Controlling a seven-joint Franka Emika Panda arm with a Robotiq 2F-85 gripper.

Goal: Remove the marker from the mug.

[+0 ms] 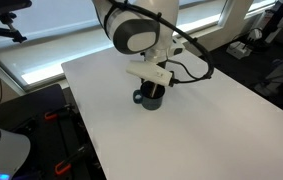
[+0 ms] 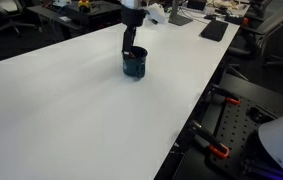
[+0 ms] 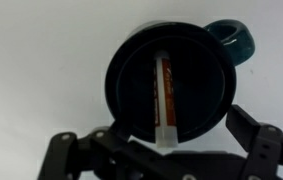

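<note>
Wrist cam looks straight down into the mug (image 3: 121, 80): dark round inside, handle (image 3: 233, 40) sticking out at approx 2 o'clock. The marker (image 3: 165, 95) is inside the mug. It runs from just above centre down to the rim at 6 o'clock, w/ a reddish-orange strip along its body and a pale end on the 6 o'clock side. My pincer (image 2: 130, 47) is spread wide and holds nothing. Its fingers (image 3: 259, 140) show at approx 4 and 8 o'clock in wrist view, outside the mug's outline, w/ the marker between them and apart from both. In both exterior views the pincer hangs right over the mug, which stands upright on the white counter (image 1: 221, 120). Can't tell from those whether the tips reach the rim. Marker is partly visible inside the mug in ext view 1 but hidden in ext view 2, since pincer and mug wall block it.
</note>
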